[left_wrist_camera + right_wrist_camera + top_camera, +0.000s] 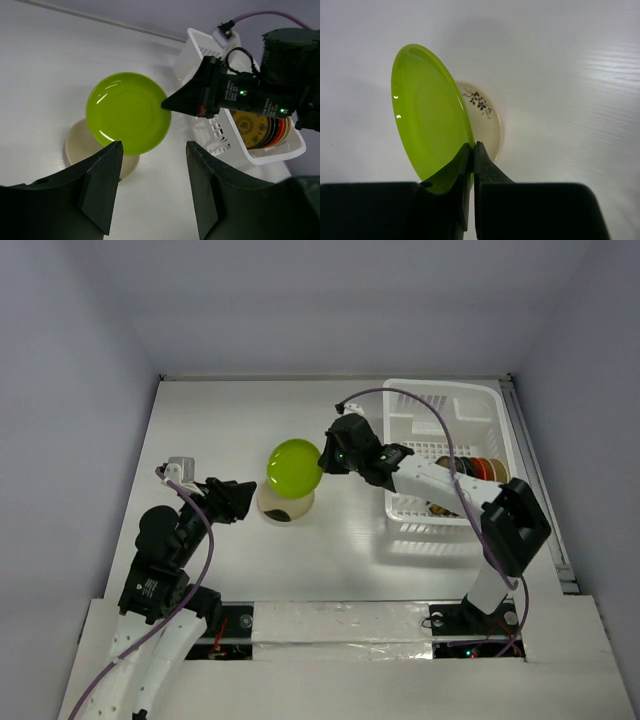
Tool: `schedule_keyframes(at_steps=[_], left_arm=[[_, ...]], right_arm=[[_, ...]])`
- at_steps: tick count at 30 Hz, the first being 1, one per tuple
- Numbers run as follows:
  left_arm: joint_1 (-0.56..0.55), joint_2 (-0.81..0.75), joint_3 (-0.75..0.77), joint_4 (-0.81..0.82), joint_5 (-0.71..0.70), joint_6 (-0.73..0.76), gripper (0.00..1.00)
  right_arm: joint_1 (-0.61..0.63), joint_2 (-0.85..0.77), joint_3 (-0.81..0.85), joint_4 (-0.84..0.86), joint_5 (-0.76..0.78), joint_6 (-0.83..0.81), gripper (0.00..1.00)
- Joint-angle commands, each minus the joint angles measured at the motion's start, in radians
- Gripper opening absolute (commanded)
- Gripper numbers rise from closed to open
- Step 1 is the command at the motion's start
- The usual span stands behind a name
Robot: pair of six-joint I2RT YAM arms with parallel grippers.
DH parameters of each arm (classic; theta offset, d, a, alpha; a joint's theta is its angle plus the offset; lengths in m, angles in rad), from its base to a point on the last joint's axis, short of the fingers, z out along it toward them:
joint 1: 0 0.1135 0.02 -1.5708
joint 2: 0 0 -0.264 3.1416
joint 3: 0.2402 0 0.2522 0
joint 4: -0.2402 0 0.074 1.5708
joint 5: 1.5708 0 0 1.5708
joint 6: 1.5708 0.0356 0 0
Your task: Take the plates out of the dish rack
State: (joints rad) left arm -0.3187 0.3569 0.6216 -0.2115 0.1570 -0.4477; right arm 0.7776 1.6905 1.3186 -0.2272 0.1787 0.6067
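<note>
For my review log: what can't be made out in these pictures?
- Count of plates in the dish rack: in the top view the right arm crosses them; in the left wrist view the right claw housing blocks some.
- Beige plate: the lime green plate covers part of it in every view.

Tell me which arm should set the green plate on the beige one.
Right. The right fingers are shut on the green plate's rim, holding it tilted over the beige plate. The left fingers are open and empty, off to the side.
</note>
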Motion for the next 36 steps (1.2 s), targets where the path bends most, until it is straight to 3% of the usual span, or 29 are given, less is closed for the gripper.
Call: schedule_keyframes(at_steps=[1,6,18,24,25,29,31,33,36], left_arm=[[0.004,0.008,0.021,0.029,-0.001,-0.003,0.5],[0.004,0.01,0.02,0.029,0.001,-0.003,0.5],[0.004,0.008,0.018,0.032,0.004,-0.005,0.5],[0.004,0.007,0.017,0.035,0.007,-0.005,0.5],[0.004,0.007,0.018,0.035,0.007,-0.003,0.5],[0.004,0.005,0.018,0.035,0.009,-0.005,0.5],[0.004,0.004,0.017,0.037,0.009,-0.003,0.5],[0.004,0.001,0.017,0.037,0.012,-0.003,0.5],[0.004,-0.001,0.015,0.038,0.015,-0.003,0.5]], right_arm=[[0.006,0.014,0.024,0.216,-0.117,0.09,0.0],[0.006,0.122,-0.004,0.275,-0.173,0.136,0.0],[0.015,0.158,-0.134,0.312,-0.171,0.171,0.05],[0.026,0.156,-0.134,0.26,-0.185,0.148,0.29],[0.035,0.147,-0.13,0.247,-0.185,0.142,0.38],[0.035,0.077,-0.116,0.132,-0.087,0.102,0.58],[0.035,0.011,-0.116,0.065,-0.019,0.076,0.63],[0.035,-0.041,-0.116,0.008,0.08,0.056,0.63],[0.035,-0.185,-0.145,-0.09,0.23,0.039,0.32]])
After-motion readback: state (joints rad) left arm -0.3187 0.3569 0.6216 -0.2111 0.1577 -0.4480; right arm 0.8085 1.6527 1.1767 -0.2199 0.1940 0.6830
